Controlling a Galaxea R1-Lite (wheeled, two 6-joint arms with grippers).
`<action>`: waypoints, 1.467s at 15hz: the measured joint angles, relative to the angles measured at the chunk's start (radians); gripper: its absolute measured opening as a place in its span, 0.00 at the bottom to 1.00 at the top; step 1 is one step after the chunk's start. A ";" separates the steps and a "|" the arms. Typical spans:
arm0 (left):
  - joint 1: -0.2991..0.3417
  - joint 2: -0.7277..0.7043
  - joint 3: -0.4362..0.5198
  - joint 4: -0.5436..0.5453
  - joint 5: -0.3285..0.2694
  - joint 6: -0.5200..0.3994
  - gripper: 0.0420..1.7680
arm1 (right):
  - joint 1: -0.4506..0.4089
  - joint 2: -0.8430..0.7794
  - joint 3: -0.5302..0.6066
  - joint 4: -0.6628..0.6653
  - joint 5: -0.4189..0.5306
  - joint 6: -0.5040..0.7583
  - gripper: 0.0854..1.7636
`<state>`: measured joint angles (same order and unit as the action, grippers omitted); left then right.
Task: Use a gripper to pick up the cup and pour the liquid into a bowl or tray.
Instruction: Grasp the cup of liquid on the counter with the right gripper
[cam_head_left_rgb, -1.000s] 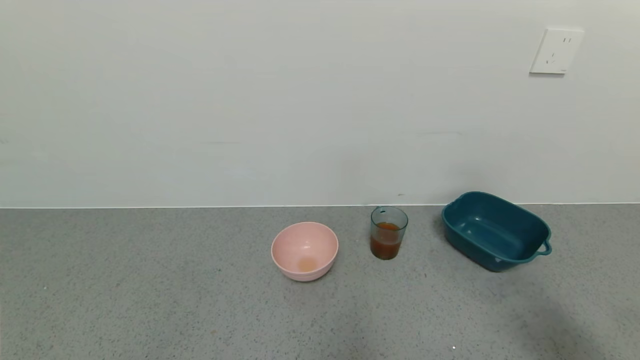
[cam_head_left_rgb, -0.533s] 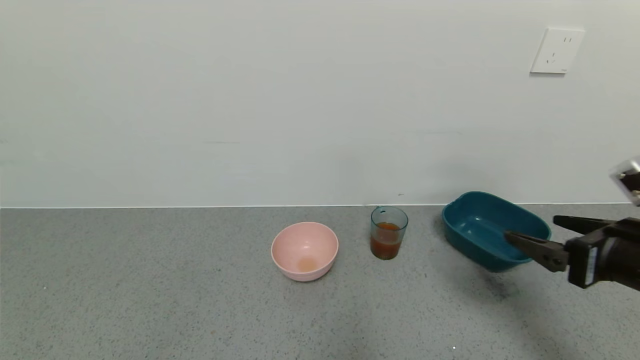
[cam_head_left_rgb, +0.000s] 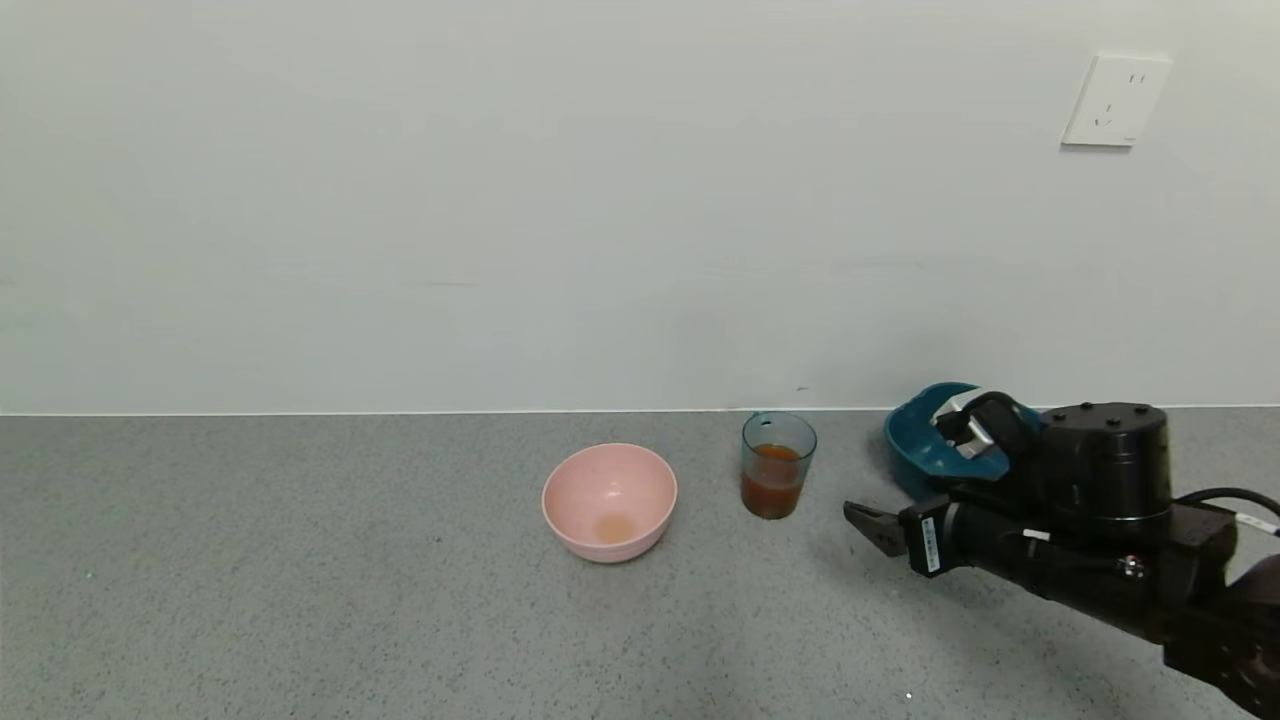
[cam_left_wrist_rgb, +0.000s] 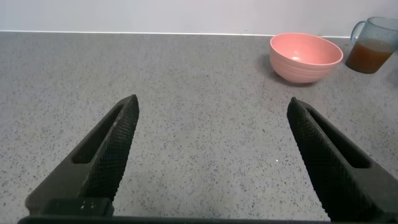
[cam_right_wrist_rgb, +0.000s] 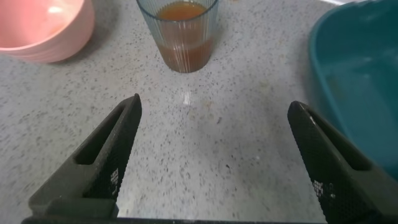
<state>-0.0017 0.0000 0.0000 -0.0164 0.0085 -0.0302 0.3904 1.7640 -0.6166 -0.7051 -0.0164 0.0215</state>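
Observation:
The cup (cam_head_left_rgb: 778, 465) stands upright on the grey counter near the wall, about half full of reddish-brown liquid (cam_head_left_rgb: 772, 490). The pink bowl (cam_head_left_rgb: 609, 500) sits to its left, apart from it. My right gripper (cam_head_left_rgb: 868, 524) is low over the counter just right of the cup, pointing at it, open and empty. In the right wrist view the cup (cam_right_wrist_rgb: 180, 28) stands ahead of the open right gripper (cam_right_wrist_rgb: 214, 104), with the bowl (cam_right_wrist_rgb: 43, 28) beside it. My left gripper (cam_left_wrist_rgb: 212, 101) is open and empty over bare counter, far from the bowl (cam_left_wrist_rgb: 306, 57) and the cup (cam_left_wrist_rgb: 376, 46).
A dark teal tub (cam_head_left_rgb: 915, 440) stands right of the cup, mostly hidden behind my right arm; it also shows in the right wrist view (cam_right_wrist_rgb: 360, 74). The wall runs close behind everything. A wall socket (cam_head_left_rgb: 1115, 100) is at the upper right.
My right arm has come in from the right and moved left toward the cup, now covering most of the teal tub. Cup and bowl have not moved.

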 joint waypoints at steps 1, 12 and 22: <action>0.000 0.000 0.000 0.000 0.000 0.000 0.97 | 0.009 0.053 -0.003 -0.045 -0.011 0.007 0.97; 0.000 0.000 0.000 0.000 0.000 0.000 0.97 | 0.088 0.434 -0.163 -0.296 -0.137 0.071 0.97; 0.000 0.000 0.000 0.000 0.000 0.000 0.97 | 0.132 0.582 -0.310 -0.387 -0.251 0.072 0.97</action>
<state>-0.0017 0.0000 0.0000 -0.0164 0.0089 -0.0302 0.5223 2.3462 -0.9270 -1.0926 -0.2674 0.0932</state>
